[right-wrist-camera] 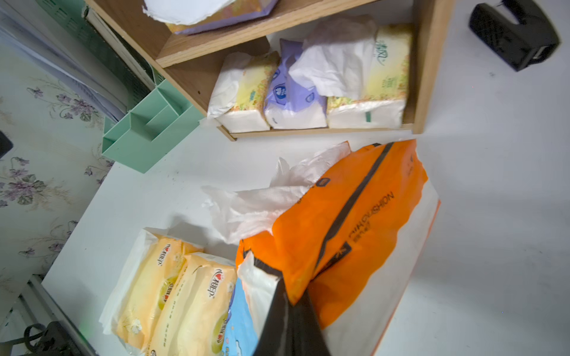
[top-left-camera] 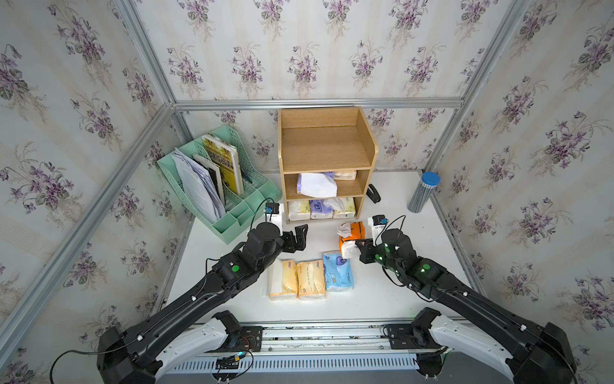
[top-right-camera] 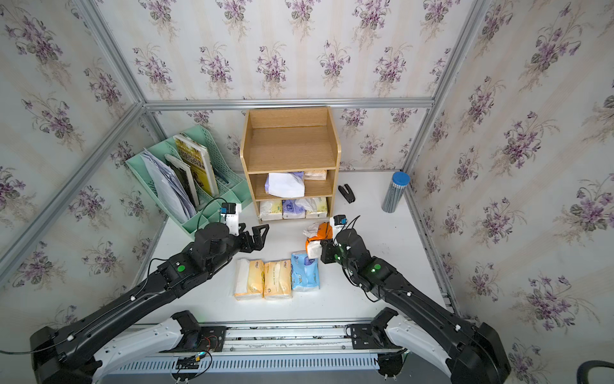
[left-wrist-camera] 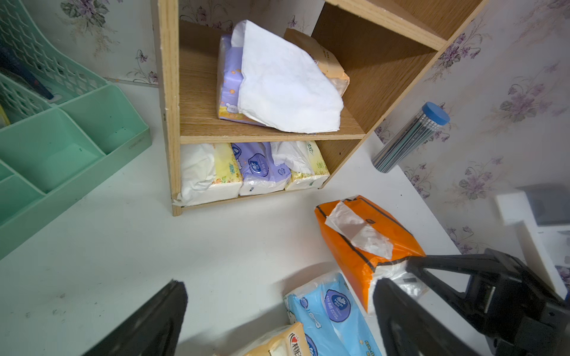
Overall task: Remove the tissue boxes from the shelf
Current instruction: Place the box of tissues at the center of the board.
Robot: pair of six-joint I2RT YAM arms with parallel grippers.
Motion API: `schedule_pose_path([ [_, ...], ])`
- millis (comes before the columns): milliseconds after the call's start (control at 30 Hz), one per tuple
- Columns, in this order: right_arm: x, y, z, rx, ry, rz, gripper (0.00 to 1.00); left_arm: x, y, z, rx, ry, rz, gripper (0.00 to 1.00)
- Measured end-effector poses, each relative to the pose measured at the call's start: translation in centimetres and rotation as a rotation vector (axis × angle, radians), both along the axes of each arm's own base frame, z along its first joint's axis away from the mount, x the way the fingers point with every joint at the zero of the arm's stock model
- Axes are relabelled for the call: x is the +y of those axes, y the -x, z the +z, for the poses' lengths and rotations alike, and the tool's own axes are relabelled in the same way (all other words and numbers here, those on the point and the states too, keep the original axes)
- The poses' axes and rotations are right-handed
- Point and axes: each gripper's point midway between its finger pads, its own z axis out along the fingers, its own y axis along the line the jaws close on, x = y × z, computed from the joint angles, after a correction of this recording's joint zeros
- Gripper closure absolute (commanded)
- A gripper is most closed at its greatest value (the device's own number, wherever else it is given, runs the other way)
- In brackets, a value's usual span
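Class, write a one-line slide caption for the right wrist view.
Right tool grips an orange tissue pack; three packs line the bottom tier of the wooden shelf.

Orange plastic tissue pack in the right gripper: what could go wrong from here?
1. The right gripper pinches only one end of the orange plastic-wrapped tissue pack; the soft wrap might slip free, dropping it onto the light blue tissue pack beside it.
2. Its loose white tissue hangs out and could snag or pull out.
3. On the light-brown wooden shelf, a big white sheet drapes over the purple tissue pack; the open left gripper might grab only the sheet.
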Motion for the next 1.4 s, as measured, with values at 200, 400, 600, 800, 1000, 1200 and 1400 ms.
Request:
schedule_pose_path([
  [200, -2.3, 1.2, -0.4, -0.002, 0.001, -0.041, 1.00, 0.8, 0.5, 0.3, -0.005, 0.004, 0.015, 0.01],
  [400, -3.9, 3.3, -4.2, 0.103, -0.020, -0.098, 1.00, 0.7, 0.5, -0.2, 0.012, 0.002, 0.016, 0.01],
  [600, -6.0, 5.0, -6.1, 0.157, -0.118, -0.224, 0.44, 0.3, 0.5, -0.7, 0.036, -0.008, -0.002, 0.01],
  [800, -8.1, 4.7, -4.1, 0.150, -0.170, -0.383, 0.16, -0.1, 0.5, -1.0, 0.048, -0.011, -0.016, 0.01],
  [1000, -7.1, 1.0, -1.1, 0.144, -0.041, -0.413, 0.08, 0.3, 0.3, -1.0, 0.041, -0.019, 0.000, 0.01],
  [1200, -7.9, -5.0, -4.3, 0.234, 0.139, -0.453, 0.10, 2.4, -0.5, -1.5, 0.050, -0.031, 0.065, 0.01],
  [1400, -6.1, -7.1, -8.0, 0.303, 0.199, -0.355, 0.20, 3.9, -1.0, -3.0, 0.097, -0.032, 0.089, 0.01],
])
